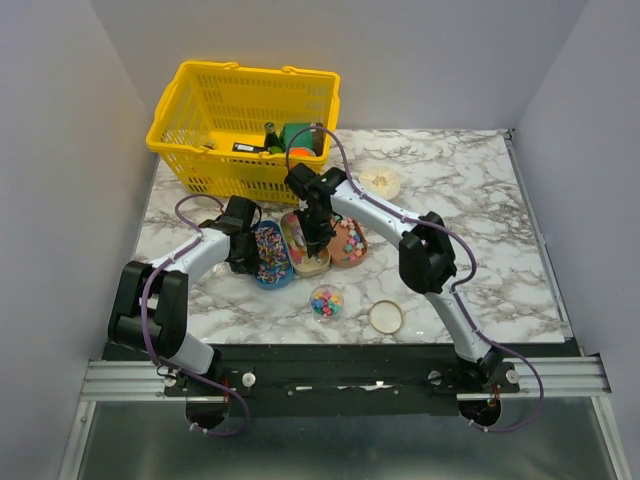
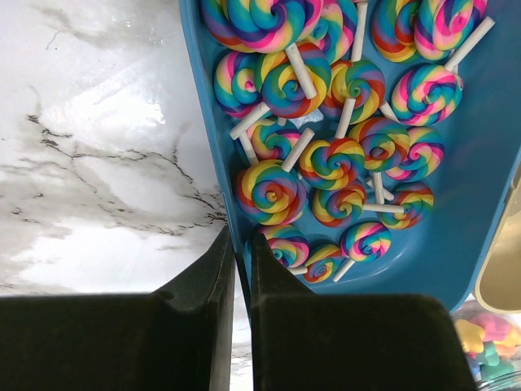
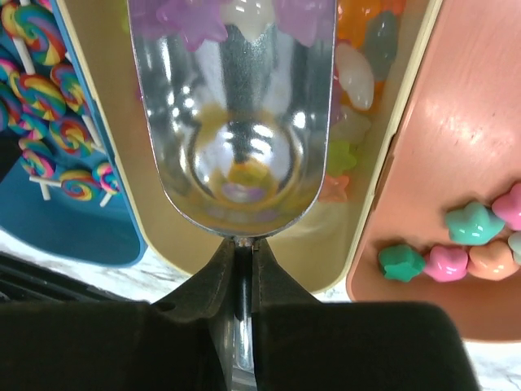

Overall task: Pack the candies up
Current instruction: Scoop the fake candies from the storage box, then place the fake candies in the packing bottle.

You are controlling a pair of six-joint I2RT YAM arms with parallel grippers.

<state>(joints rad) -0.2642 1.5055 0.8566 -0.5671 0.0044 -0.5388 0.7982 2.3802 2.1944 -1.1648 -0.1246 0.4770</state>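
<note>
The candies are small star-shaped sweets in many colours. Some lie in the cream oval tray (image 3: 106, 147), some in the pink tray (image 3: 456, 147), and some fill a small clear cup (image 1: 326, 301). My right gripper (image 3: 242, 244) is shut on the handle of a metal scoop (image 3: 232, 122). The scoop's bowl lies in the cream tray, with purple candies (image 3: 191, 16) at its front lip. My left gripper (image 2: 242, 240) is shut on the rim of the blue tray (image 2: 488, 204), which holds rainbow lollipops (image 2: 332, 161). In the top view both grippers (image 1: 245, 250) (image 1: 315, 235) hang over the trays.
A yellow basket (image 1: 245, 110) with goods stands at the back left, right behind the trays. A round lid (image 1: 385, 316) lies beside the cup near the front. A pale round item (image 1: 380, 180) rests at the back, right of the basket.
</note>
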